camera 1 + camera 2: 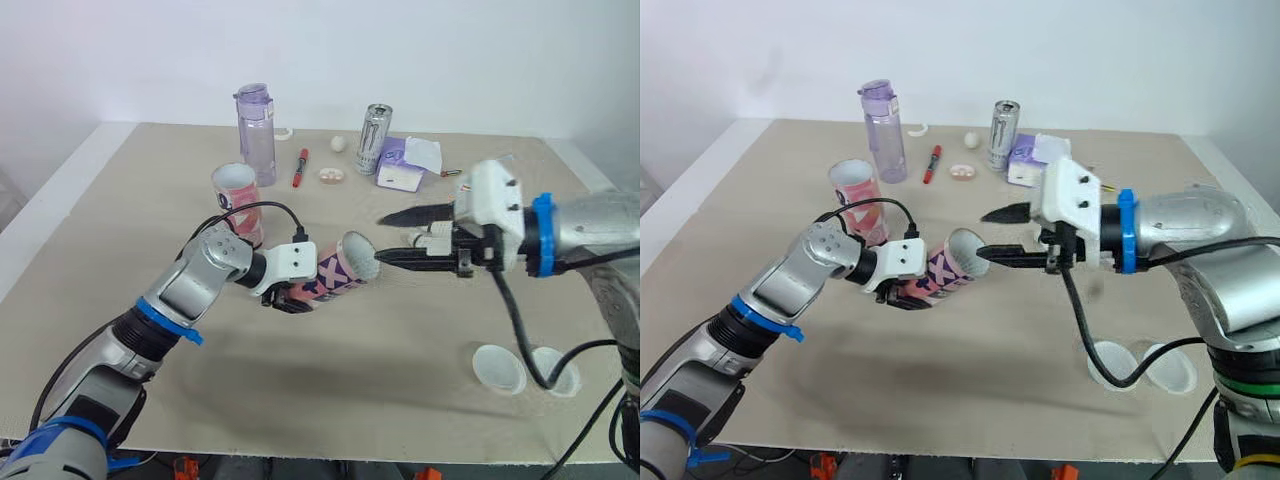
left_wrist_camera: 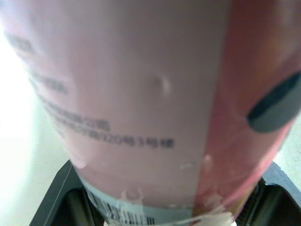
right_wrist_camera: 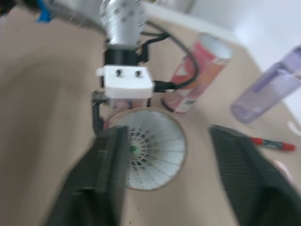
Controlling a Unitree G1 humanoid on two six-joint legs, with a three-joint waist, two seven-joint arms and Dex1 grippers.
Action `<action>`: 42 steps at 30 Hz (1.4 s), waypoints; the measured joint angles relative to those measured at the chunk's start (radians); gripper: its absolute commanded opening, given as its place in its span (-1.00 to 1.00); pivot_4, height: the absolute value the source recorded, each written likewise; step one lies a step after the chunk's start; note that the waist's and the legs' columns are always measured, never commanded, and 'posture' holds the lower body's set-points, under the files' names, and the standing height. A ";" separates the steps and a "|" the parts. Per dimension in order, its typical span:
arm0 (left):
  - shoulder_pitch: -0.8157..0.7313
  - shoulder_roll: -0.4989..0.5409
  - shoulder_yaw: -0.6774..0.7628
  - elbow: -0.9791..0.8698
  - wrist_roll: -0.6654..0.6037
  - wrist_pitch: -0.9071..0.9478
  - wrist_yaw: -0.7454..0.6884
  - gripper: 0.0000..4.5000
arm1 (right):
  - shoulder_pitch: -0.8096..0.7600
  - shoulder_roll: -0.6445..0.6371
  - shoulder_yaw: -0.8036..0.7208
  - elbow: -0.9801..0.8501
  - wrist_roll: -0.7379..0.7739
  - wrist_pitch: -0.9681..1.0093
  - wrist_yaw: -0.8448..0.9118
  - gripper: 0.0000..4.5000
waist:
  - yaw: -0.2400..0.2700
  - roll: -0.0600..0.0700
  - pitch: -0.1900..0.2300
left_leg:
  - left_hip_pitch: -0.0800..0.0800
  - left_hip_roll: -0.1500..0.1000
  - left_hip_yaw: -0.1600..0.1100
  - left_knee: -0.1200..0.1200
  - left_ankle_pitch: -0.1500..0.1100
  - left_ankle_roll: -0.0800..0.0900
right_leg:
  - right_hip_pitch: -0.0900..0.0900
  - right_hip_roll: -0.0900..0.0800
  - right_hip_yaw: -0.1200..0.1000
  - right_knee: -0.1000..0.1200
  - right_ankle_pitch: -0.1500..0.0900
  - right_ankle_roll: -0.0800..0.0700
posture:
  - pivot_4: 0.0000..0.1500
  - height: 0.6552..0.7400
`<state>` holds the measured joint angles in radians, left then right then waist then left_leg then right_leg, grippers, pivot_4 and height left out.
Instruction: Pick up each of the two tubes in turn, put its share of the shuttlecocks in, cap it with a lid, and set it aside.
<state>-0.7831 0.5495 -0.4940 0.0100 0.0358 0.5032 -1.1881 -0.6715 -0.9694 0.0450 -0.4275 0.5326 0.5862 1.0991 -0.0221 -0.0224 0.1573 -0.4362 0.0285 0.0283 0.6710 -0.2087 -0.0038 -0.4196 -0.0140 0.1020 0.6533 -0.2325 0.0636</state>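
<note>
Tube [image 1: 338, 268] in left tool [image 1: 291, 299], mouth toward right tool [image 1: 383, 238]

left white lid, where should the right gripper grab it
Pinch the rim of the left lid from straight above, one finger inside, one outside, on the edge away from the other lid. It lies flat and shallow, seemingly mouth up, too low for a side grip.

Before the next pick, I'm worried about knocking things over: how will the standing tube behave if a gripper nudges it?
The standing tube is tall, narrow and open-topped, so it would likely tip rather than slide. It looks like thin cardboard, so it is probably light. Once down, its round body could roll.
</note>
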 measured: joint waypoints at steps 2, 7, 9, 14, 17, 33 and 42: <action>-0.001 -0.002 0.001 0.004 0.002 -0.004 0.001 0.27 | -0.053 0.011 0.066 0.034 -0.043 -0.001 0.020 -0.71 | 0.000 0.000 0.000 | 0.000 0.000 0.000 0.000 0.000 0.000 | 0.000 0.000 0.000 0.000 0.000 0.000 | 1.00 1.00; -0.004 -0.008 0.001 0.008 0.003 -0.005 0.001 0.27 | -0.127 0.022 0.172 0.087 -0.116 -0.019 0.069 -0.98 | 0.001 0.000 0.000 | -0.001 0.000 0.000 0.000 0.000 0.000 | -0.001 0.000 0.000 0.000 0.000 0.000 | 1.00 1.00; -0.004 -0.010 0.001 0.009 0.003 -0.006 0.001 0.27 | -0.149 0.031 0.221 0.121 -0.156 -0.031 0.098 -0.98 | 0.002 0.000 0.000 | -0.001 0.000 0.000 0.000 0.000 0.000 | -0.001 0.000 0.000 0.000 -0.001 0.000 | 1.00 1.00; -0.007 -0.013 0.001 0.014 0.005 -0.006 0.003 0.27 | -0.248 0.076 0.341 0.194 -0.248 -0.053 0.166 -0.98 | 0.000 0.000 0.000 | -0.001 0.000 0.001 0.000 0.000 0.000 | -0.002 0.000 0.000 0.001 0.000 0.000 | 1.00 1.00; -0.010 -0.019 0.001 0.018 0.006 -0.007 0.005 0.27 | -0.321 0.142 0.473 0.286 -0.354 -0.077 0.224 -0.98 | 0.000 0.000 0.000 | -0.001 0.000 0.001 0.000 0.000 0.000 | -0.003 0.000 0.000 0.003 -0.001 -0.001 | 1.00 1.00; 0.001 -0.013 0.005 0.031 0.025 0.005 0.023 0.27 | -0.447 0.335 0.566 0.520 -0.505 -0.154 0.315 -0.98 | -0.013 0.000 -0.001 | 0.015 0.004 0.000 0.000 0.002 0.002 | 0.006 0.005 0.000 0.013 0.000 -0.009 | 1.00 1.00; 0.009 -0.012 0.011 0.027 0.027 0.007 0.023 0.27 | -0.445 0.392 0.541 0.586 -0.541 -0.192 0.353 -0.98 | -0.016 0.000 -0.002 | 0.016 0.004 0.000 -0.001 0.002 0.002 | 0.006 0.005 0.000 0.013 0.000 -0.009 | 1.00 1.00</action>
<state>-0.7743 0.5371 -0.4831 0.0375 0.0628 0.5102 -1.1650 -1.1160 -0.5772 0.5857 0.1588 -0.0085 0.3942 1.4523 -0.0380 -0.0229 0.1555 -0.4201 0.0325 0.0282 0.6705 -0.2069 -0.0021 -0.4133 -0.0088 0.1018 0.6662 -0.2323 0.0541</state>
